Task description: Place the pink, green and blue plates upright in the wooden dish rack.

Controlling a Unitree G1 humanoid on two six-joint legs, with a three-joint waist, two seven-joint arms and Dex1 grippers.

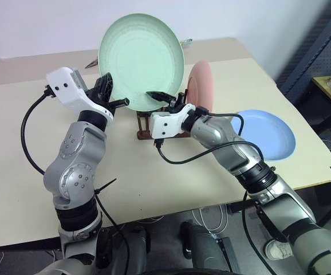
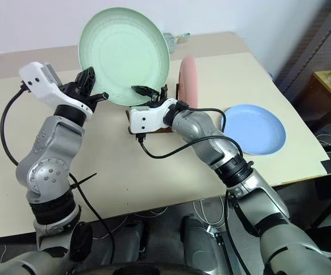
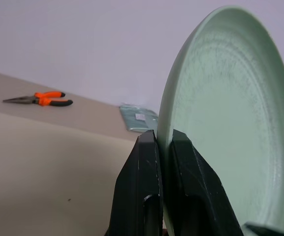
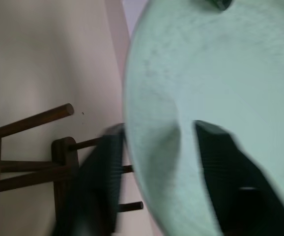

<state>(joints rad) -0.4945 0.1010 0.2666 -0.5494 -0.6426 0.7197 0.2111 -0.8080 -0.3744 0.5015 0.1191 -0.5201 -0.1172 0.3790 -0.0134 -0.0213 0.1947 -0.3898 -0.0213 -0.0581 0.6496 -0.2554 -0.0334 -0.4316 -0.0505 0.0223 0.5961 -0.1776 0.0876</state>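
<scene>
A pale wall is backing a beige bench (image 1: 16, 132) where two robot arms are working over a dish rack. The left gripper (image 1: 109, 91) is clenching the rim of the green plate (image 1: 141, 54), its two black fingers (image 3: 147, 182) pinching the edge from either side and holding the plate upright in the air, above the bench and just over the wooden dish rack (image 1: 148, 129). The right gripper (image 1: 162, 97) is straddling the plate's lower edge, one finger (image 4: 100, 177) on each face, though whether it is actually gripping cannot be told. The pink plate (image 1: 201, 86) is already standing upright in the rack near the middle of the bench, and the blue plate (image 1: 266, 133) is lying flat toward the right edge, well apart from the rack. At the far edge, orange-handled pliers (image 3: 39, 99) and a small foil packet (image 3: 139, 118) are lying idle. The plate is looking light, stiff and smooth, likely to slip or swing when pinched at a single point; a firm hold on the rim at two places should be steadying it while it is being lowered between the dowels.
</scene>
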